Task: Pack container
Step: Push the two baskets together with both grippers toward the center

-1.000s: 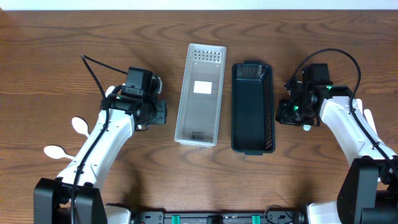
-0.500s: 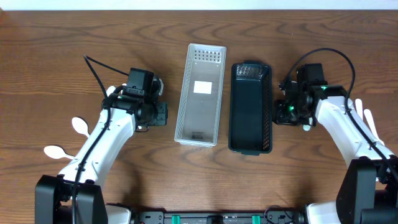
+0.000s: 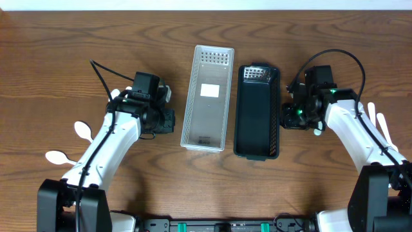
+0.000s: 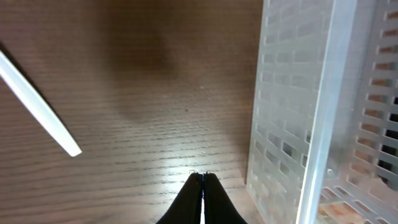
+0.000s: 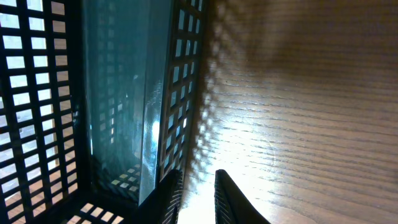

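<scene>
A white perforated basket lies lengthwise at the table's middle. A black mesh basket lies just right of it, slightly skewed. My left gripper is shut and empty, low over the wood just left of the white basket, whose wall shows beside the closed fingertips. My right gripper is at the black basket's right wall. In the right wrist view its jaws stand a narrow gap apart with nothing between them, and the left finger rests against the black mesh wall.
Two white spoons lie at the far left. A white utensil handle shows in the left wrist view. White utensils lie at the far right, beside my right arm.
The black basket has slid left toward the white basket with my right gripper against its right wall. My left gripper has moved slightly toward the table's near edge.
</scene>
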You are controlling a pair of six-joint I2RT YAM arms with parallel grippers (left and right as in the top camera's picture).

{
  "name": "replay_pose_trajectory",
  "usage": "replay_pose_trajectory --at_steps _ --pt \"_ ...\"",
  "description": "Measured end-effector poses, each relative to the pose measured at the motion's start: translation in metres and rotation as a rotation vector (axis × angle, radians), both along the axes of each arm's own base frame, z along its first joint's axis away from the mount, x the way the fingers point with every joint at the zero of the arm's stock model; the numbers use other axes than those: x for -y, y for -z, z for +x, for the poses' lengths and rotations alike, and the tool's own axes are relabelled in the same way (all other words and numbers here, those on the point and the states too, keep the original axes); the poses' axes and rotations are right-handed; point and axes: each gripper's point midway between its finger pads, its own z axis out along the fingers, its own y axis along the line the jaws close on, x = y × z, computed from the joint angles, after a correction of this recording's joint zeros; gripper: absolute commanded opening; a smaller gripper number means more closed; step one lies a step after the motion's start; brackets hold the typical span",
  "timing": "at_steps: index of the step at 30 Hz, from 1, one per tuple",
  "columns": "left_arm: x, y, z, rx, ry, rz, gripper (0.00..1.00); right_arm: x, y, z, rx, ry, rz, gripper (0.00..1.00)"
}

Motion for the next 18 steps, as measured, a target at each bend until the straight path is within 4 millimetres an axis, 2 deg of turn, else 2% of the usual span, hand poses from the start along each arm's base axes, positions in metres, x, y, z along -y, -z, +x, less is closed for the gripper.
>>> replay_pose_trajectory --at_steps 11,16,18 --pt "0.020 0.003 -0.010 -0.023 0.062 -0.022 0.06 -0.006 -0.001 -0.001 0.003 -0.023 0.016 0.21" --pt "0.021 0.003 -0.010 -0.024 0.065 -0.023 0.06 -0.012 -0.003 0.001 0.015 -0.044 0.047 0.22" --pt "0.021 0.003 -0.010 -0.023 0.065 -0.023 0.06 -0.014 -0.004 0.001 0.019 -0.048 0.054 0.25"
